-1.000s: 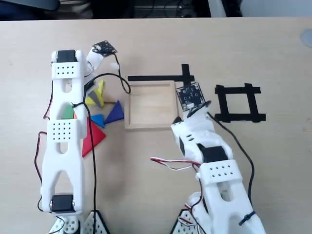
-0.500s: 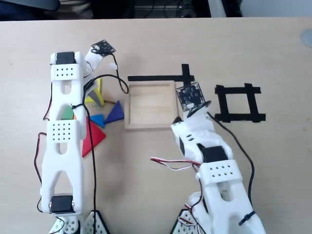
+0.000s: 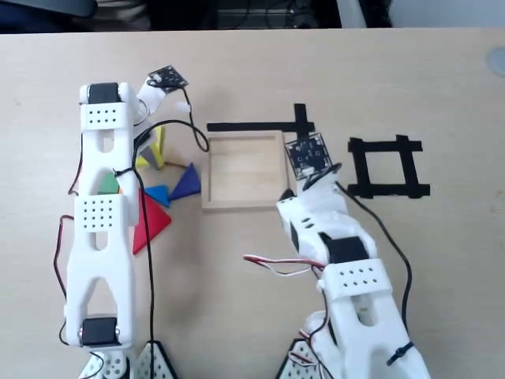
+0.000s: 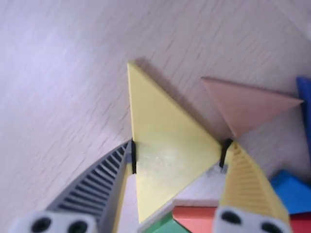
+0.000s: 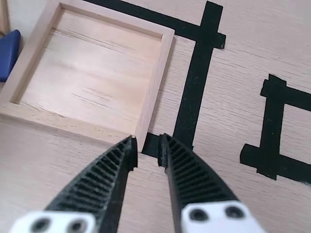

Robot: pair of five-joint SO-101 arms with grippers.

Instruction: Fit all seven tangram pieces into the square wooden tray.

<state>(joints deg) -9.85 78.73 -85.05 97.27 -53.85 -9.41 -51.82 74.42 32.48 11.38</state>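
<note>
"What is the left tool (image 4: 178, 154) doing?"

"It is clenched on the yellow triangle (image 4: 155, 131). One finger (image 4: 104, 179) presses one edge, and the other finger presses a corner."

"Where is that triangle?"

"It is over the bench (image 3: 394, 79), on the left arm's side of the square wooden tray (image 3: 207, 170). I cannot tell if it touches the bench."

"What is near it?"

"A pale orange triangle (image 4: 245, 104) lies just beside one corner of it. A green piece (image 4: 163, 227) and a blue piece (image 4: 291, 191) sit close to the tool."

"And from above?"

"A dark blue triangle (image 3: 188, 184) lies just beside the tray's wall. A red triangle (image 3: 154, 223) lies a bit farther off, partly under the left arm."

"What about the right tool (image 5: 147, 142)?"

"It hangs at one corner of the tray, on the right arm's side. Black tape (image 5: 192, 92) is stuck to the bench there. Its two fingers are almost together, with a small gap between them. It is released, and nothing is between its fingers."
</note>
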